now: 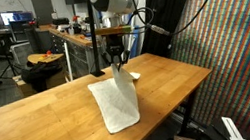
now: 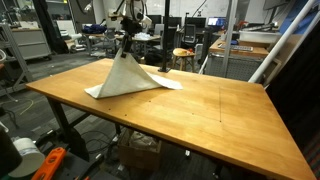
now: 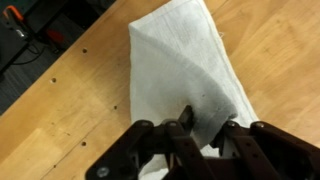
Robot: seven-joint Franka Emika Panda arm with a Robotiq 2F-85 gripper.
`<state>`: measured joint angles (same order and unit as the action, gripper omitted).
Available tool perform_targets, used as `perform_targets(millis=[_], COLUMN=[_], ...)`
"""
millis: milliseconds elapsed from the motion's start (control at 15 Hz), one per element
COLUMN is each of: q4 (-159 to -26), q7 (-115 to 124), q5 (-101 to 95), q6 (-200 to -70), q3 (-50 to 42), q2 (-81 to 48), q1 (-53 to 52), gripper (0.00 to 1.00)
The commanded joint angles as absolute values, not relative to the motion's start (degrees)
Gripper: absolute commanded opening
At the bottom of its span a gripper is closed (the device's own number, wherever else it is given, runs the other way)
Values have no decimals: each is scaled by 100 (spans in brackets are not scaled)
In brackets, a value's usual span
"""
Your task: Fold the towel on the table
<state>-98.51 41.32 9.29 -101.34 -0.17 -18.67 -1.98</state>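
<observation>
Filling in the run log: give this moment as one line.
gripper: shut on towel | towel: one side lifted, rest on table | fold: not yet done

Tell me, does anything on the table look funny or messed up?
Only the towel: it stands up like a little tent instead of lying flat. The hand pinches one part and holds it up, while the rest lies on the table. Nothing looks spilled or broken.
</observation>
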Motion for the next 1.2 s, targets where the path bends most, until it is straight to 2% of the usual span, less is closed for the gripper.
perform_targets(millis=[0,400,533,800,1133], q4=[-8957,-7852,-7549,-7309,-8068], q7=[3738,3444,3282,2925,2004], q5=[1584,2285,2522,2477,2200], q6=[-10237,-10292,-10396,-10410,-9279], q3=[109,259,298,280,358], q2=[-2418,-3167,-3385,-3522,-2864], q1=[-194,-189,-154,-195,-218], gripper=[3,3,36,66,100])
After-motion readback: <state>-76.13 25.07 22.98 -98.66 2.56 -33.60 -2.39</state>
